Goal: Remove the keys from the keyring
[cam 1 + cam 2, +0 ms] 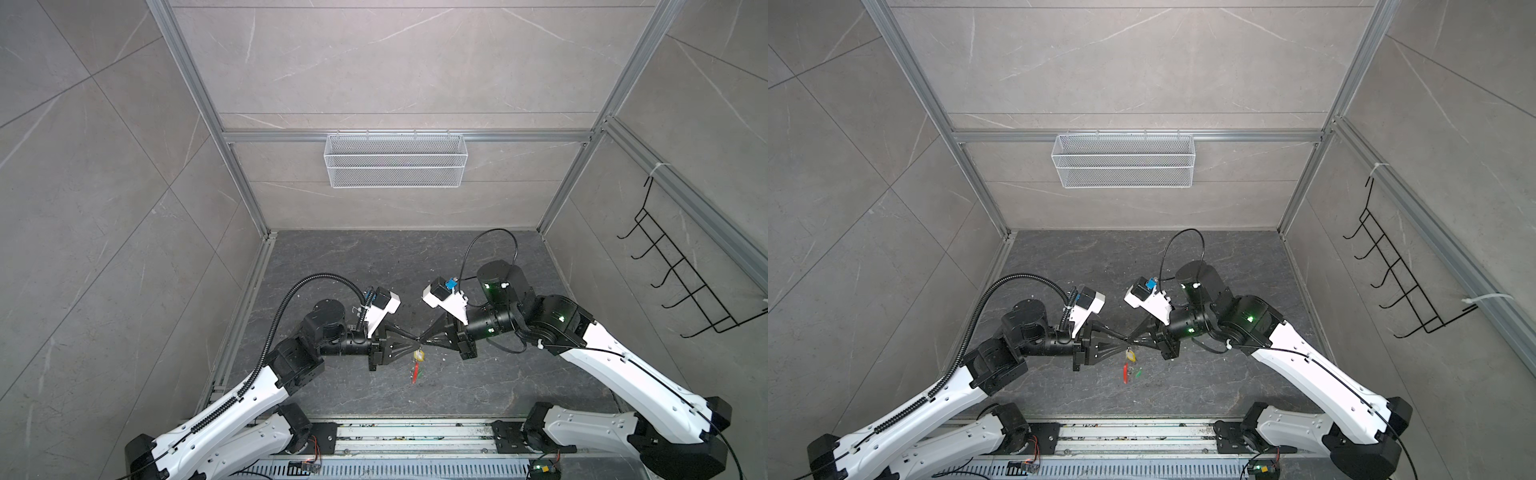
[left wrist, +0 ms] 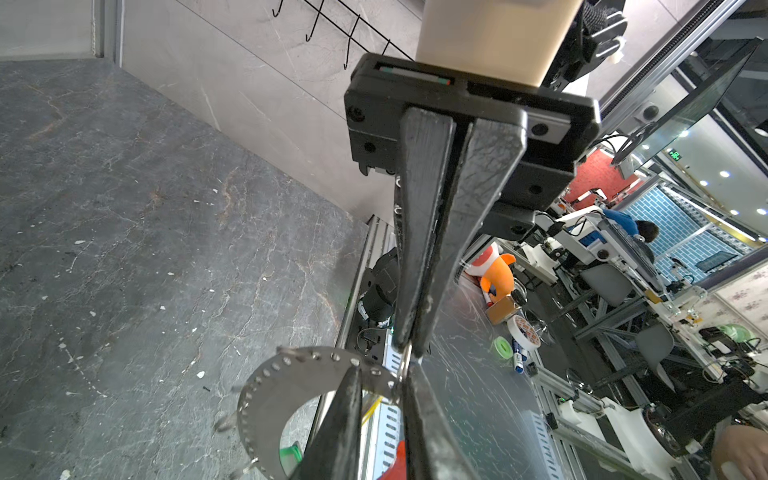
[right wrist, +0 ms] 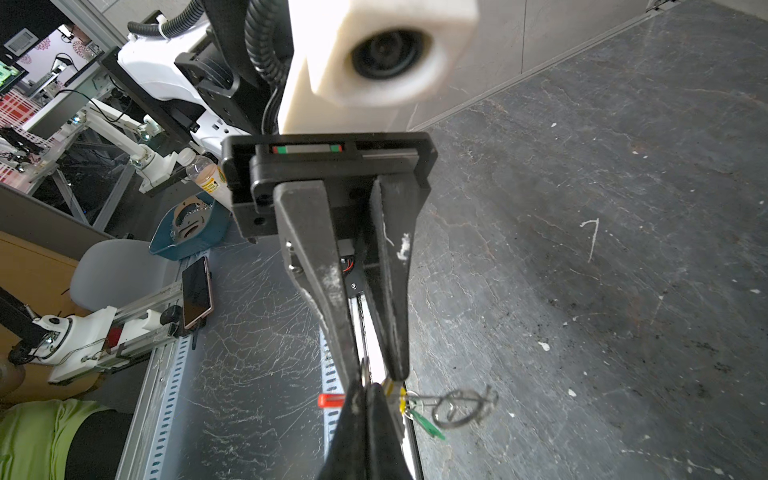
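Observation:
Both grippers meet tip to tip above the dark floor. My right gripper (image 3: 365, 388) is shut on the thin grey wire of the keyring (image 3: 363, 370). The red sleeve (image 3: 330, 400) sticks out beside it. My left gripper (image 2: 382, 368) faces it, jaws a narrow gap apart around the wire and closed on nothing. The yellow tag (image 3: 401, 401) and green tag (image 3: 428, 424) of the keys hang just past the tips. A blurred flat grey ring (image 2: 270, 399) with small holes swings beside them. In both top views the yellow tag (image 1: 419, 355) dangles under the left gripper (image 1: 417, 341) and right gripper (image 1: 423, 337).
A white mesh basket (image 1: 395, 160) hangs on the back wall. A black wire hook rack (image 1: 685, 282) is on the right wall. The arms' base rail (image 1: 415, 436) runs along the front edge. Aluminium frame posts stand at the floor's corners.

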You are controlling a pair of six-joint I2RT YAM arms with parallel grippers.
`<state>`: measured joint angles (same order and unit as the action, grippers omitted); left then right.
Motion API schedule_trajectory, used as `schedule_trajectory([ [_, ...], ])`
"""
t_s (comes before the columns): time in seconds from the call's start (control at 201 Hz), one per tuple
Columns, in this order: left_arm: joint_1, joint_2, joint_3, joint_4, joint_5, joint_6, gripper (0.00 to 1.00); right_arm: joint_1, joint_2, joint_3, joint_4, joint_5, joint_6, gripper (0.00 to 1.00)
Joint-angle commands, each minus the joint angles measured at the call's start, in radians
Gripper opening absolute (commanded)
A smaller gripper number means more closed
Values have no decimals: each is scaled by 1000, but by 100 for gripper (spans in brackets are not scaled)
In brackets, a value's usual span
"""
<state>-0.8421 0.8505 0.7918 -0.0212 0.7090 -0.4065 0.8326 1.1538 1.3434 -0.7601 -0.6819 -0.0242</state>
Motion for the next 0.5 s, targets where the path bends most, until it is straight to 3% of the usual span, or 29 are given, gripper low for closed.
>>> schedule_trajectory([
  [0.0, -3, -10, 49, 45, 12, 18, 23, 6, 4, 34, -13, -18, -21, 0],
  [0.159, -5, -32, 46, 41, 6, 25, 25, 6, 3, 35, -17, -12, -23, 0],
  [0.493, -11, -15, 47, 42, 0, 25, 5, 8, 6, 31, -4, -12, -16, 0],
])
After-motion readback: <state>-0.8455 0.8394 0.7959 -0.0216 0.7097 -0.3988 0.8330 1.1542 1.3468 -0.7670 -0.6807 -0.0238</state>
